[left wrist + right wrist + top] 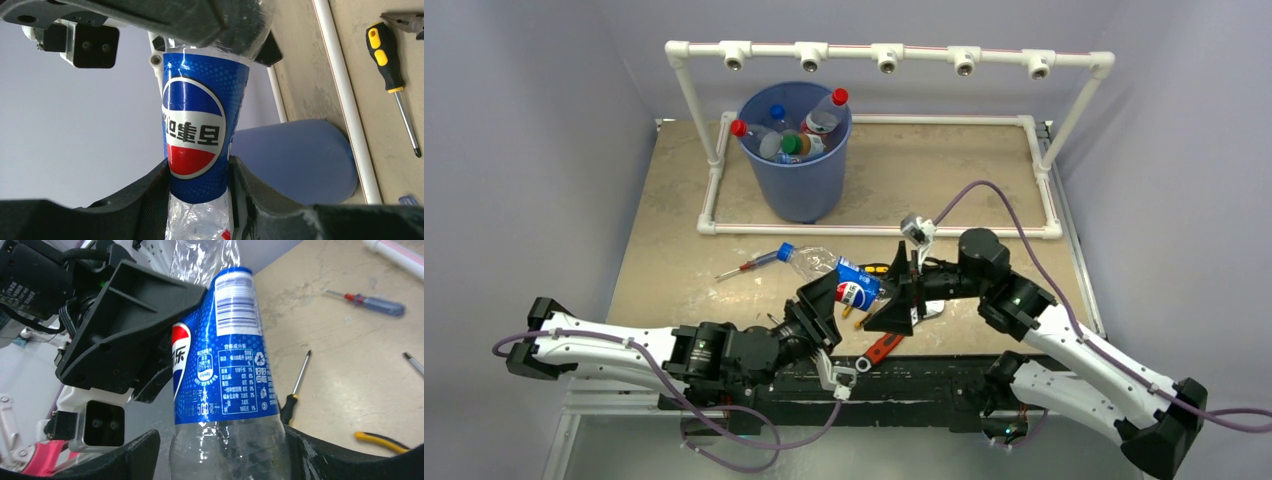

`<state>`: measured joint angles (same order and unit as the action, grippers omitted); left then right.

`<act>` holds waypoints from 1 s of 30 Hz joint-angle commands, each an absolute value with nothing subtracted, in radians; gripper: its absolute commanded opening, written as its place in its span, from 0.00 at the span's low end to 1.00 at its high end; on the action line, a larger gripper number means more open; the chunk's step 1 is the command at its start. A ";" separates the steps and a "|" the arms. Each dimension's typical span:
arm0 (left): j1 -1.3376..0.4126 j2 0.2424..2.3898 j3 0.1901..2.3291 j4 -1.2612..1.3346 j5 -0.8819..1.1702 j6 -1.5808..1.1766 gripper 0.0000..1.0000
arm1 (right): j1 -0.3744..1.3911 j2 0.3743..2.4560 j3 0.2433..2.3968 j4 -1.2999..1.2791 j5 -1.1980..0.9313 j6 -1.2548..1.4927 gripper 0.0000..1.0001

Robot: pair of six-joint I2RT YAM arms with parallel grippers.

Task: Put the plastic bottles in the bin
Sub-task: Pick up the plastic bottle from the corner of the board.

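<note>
One Pepsi bottle point(824, 265) hangs mid-frame in the top view, well apart from the blue bin point(796, 190) at upper centre. The left gripper point(199, 197) clamps its label; the right gripper point(220, 455) stands wide around its clear base. We judge it light, thin-walled, slippery: grip the label band.

Blue bin point(799, 190) — blue-labelled bottle point(854, 291).

L gripper point(827, 300) clamps Pepsi bottle point(824, 266), R gripper point(900, 292) at its base end; blue bin point(799, 190) w/ several bottles point(824, 115) behind.
</note>
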<state>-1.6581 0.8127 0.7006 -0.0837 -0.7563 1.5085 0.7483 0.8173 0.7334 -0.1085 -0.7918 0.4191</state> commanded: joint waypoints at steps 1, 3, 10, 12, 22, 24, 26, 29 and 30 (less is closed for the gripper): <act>-1.667 0.796 0.690 0.023 -0.731 1.528 0.00 | 0.814 0.860 0.742 -0.035 -0.711 0.421 0.82; -1.667 0.795 0.687 0.010 -0.733 1.521 0.00 | 0.815 0.856 0.750 -0.032 -0.696 0.420 0.74; -1.667 0.780 0.655 0.012 -0.742 1.401 0.88 | 0.815 0.733 0.744 -0.006 -0.550 0.413 0.42; -1.667 0.779 0.646 0.029 -0.739 1.344 0.97 | 0.815 0.667 0.723 0.046 -0.497 0.412 0.38; -1.658 0.791 0.830 0.241 -0.821 0.542 0.99 | 0.815 0.360 0.536 0.187 -0.150 0.371 0.36; -1.646 0.778 0.853 0.313 -0.821 0.401 0.99 | 0.815 0.340 0.503 0.224 -0.149 0.375 0.36; -1.622 0.766 0.862 0.369 -0.824 0.275 0.99 | 0.815 0.327 0.476 0.261 -0.151 0.379 0.33; -1.585 0.749 0.880 0.387 -0.831 0.107 0.99 | 0.815 0.319 0.451 0.306 -0.167 0.382 0.30; -1.568 0.743 0.889 0.385 -0.827 0.042 0.99 | 0.815 0.315 0.444 0.320 -0.178 0.383 0.30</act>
